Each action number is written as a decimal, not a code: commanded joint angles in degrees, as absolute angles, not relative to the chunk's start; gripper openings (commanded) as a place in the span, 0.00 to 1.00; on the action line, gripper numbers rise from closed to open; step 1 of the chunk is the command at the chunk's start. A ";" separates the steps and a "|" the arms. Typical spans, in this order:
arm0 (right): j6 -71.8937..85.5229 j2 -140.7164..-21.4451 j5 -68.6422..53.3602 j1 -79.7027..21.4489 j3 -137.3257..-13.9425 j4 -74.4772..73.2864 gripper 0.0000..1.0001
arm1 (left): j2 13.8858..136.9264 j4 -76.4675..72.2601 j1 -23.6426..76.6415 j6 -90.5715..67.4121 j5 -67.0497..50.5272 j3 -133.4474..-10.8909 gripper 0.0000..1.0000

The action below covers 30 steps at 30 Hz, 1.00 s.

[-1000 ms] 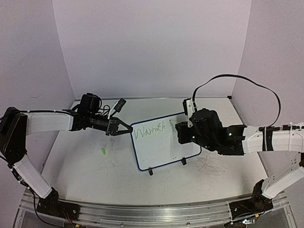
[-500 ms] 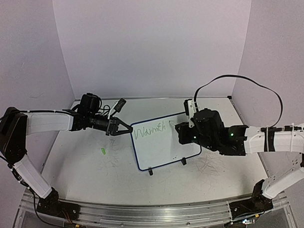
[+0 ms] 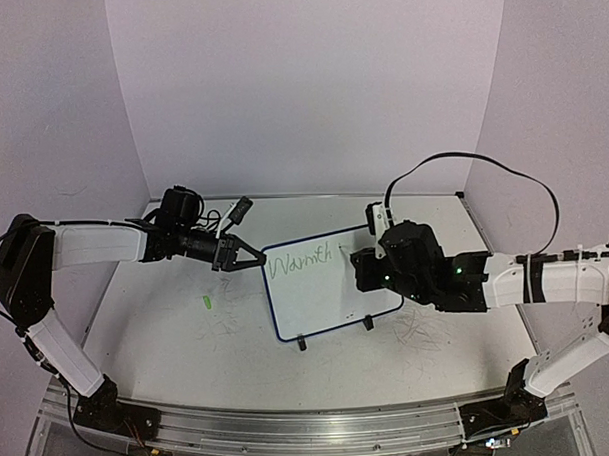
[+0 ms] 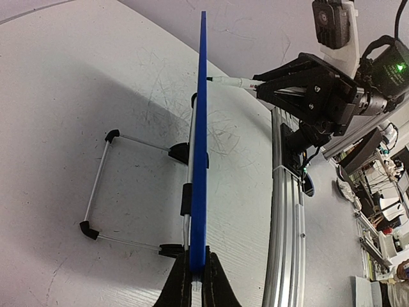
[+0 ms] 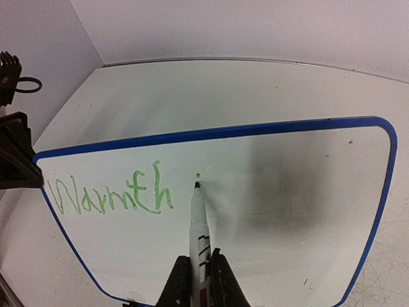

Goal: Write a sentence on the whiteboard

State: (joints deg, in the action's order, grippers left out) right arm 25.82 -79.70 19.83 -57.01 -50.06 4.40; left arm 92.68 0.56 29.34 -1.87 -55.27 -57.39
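Observation:
The whiteboard (image 3: 327,287) stands tilted on its feet mid-table, blue-rimmed; it also shows in the right wrist view (image 5: 268,211) and edge-on in the left wrist view (image 4: 200,128). Green writing on it reads "Warmth" (image 5: 112,195), with a small green dot (image 5: 198,174) to its right. My left gripper (image 4: 196,281) is shut on the board's left edge (image 3: 263,261). My right gripper (image 5: 199,275) is shut on a white marker (image 5: 199,224), whose tip sits on or just off the board below the dot. The right gripper (image 3: 371,266) is at the board's right side.
A small green marker cap (image 3: 206,301) lies on the table left of the board. The board's wire stand (image 4: 102,185) props it from behind. Faint grey scribbles mark the tabletop (image 3: 428,329). Purple walls close the back and sides.
The right gripper with the marker has stayed almost still at the board. The left arm and board have not moved.

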 commanded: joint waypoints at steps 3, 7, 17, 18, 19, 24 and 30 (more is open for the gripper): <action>26.10 -80.91 22.05 -56.82 -51.49 4.19 0.00 | 92.97 2.90 30.82 -0.83 -56.01 -59.07 0.00; 26.41 -81.47 21.71 -56.86 -51.56 3.71 0.00 | 93.01 2.90 30.83 -0.85 -56.05 -59.09 0.00; 27.64 -81.80 21.34 -57.05 -50.92 2.28 0.00 | 93.10 2.93 30.78 -0.88 -56.12 -59.06 0.00; 27.79 -81.76 21.29 -57.20 -50.76 2.19 0.00 | 93.13 2.92 30.80 -0.88 -56.12 -59.06 0.00; 28.00 -81.73 21.22 -57.34 -50.58 2.11 0.00 | 93.15 2.93 30.83 -0.88 -56.11 -59.07 0.00; 29.09 -81.37 20.86 -57.98 -49.72 1.77 0.00 | 93.17 2.99 30.80 -0.88 -56.12 -59.15 0.00; 27.96 -81.34 21.96 -58.01 -51.50 1.84 0.00 | 93.24 2.99 30.85 -0.87 -56.12 -59.18 0.00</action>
